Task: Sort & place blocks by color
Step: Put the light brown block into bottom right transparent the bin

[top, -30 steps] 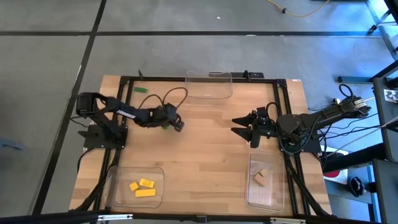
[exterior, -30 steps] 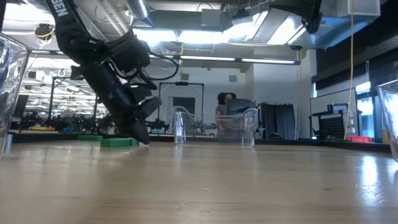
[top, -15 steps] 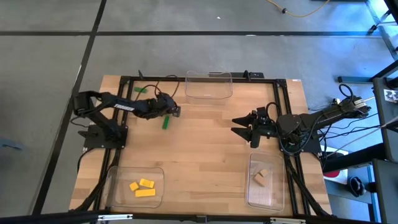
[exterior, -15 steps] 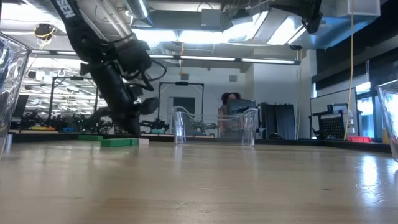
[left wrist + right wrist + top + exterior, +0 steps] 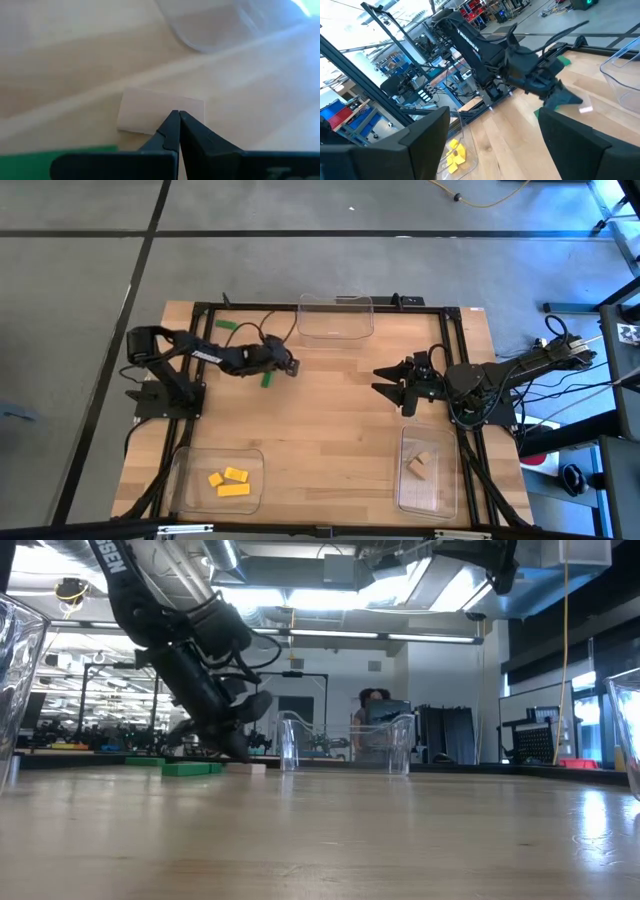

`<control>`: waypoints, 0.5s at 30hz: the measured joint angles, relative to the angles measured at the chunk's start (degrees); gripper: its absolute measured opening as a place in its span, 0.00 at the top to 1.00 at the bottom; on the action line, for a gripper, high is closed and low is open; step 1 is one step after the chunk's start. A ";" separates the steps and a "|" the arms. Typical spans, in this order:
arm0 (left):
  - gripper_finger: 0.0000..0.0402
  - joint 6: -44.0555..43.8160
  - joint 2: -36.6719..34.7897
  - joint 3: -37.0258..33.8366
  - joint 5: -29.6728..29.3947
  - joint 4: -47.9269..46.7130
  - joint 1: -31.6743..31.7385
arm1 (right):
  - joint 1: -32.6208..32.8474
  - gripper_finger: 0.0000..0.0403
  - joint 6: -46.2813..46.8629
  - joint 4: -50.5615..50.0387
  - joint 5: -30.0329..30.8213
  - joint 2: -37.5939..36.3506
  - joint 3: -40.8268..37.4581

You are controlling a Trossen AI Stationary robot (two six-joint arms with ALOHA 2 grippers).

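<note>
A pale tan block (image 5: pixel 145 112) lies flat on the table beside a green block (image 5: pixel 267 378), a little short of the clear tray (image 5: pixel 335 316) at the far edge. My left gripper (image 5: pixel 176 116) is shut, slanting down with its tips over the tan block's near edge. In the low view the left gripper (image 5: pixel 243 753) ends just above the tan block (image 5: pixel 247 768). A second green block (image 5: pixel 227 325) lies far left. My right gripper (image 5: pixel 383 382) hovers open above the table's right half, holding nothing. My left gripper points its shut fingertips (image 5: pixel 172 125) slanting down at the near edge of the tan block (image 5: pixel 165 107), which lies flat on the table. I cannot tell whether the tips touch it.
A clear tray (image 5: pixel 190 465) at the near left holds three yellow blocks (image 5: pixel 228 481). Another clear tray (image 5: pixel 438 485) at the near right holds tan blocks (image 5: pixel 417 465). A black frame (image 5: pixel 250 307) runs along the table's edges. Bare wood fills the middle.
My left gripper, shut throughout, has swung off the green block toward the far edge and then a little toward the right, ending at the tan block. The green block lies in the same place and is now partly covered.
</note>
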 joint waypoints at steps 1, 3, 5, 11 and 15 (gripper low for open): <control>1.00 0.07 0.00 0.00 0.41 0.02 -0.89 | 0.00 0.24 0.00 0.00 0.01 0.00 0.00; 1.00 0.09 0.00 0.00 1.40 -0.84 -2.90 | 0.00 0.24 -0.02 0.00 0.01 0.00 0.00; 1.00 0.09 -0.03 0.01 3.28 -1.89 -5.22 | -0.01 0.24 -0.04 0.00 0.01 0.00 0.00; 1.00 -1.82 -0.15 0.11 7.21 -2.72 -14.12 | 0.00 0.24 -0.04 0.00 0.03 0.00 0.00; 1.00 -2.42 -0.13 0.09 10.49 -2.14 -20.01 | 0.00 0.24 -0.04 0.00 0.03 0.00 0.00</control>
